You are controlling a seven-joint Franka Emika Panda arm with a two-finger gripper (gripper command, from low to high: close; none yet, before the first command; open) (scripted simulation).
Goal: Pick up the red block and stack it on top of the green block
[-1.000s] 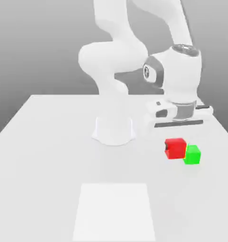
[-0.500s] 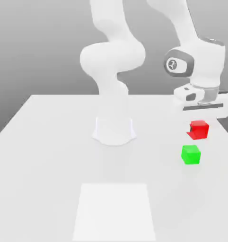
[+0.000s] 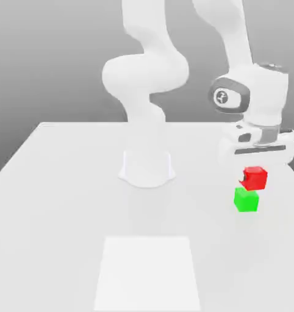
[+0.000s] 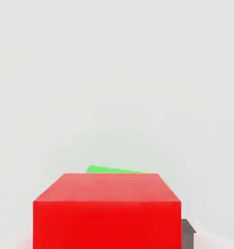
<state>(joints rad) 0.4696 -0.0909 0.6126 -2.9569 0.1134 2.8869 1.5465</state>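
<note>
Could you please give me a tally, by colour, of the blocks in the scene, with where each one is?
Red: 1, the red block, at the end effector
Green: 1, the green block, on the table
Total: 2 blocks

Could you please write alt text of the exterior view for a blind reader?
A white robot arm's gripper holds a red block close above a green block on a pale table. A white square lies nearer the camera.
</note>
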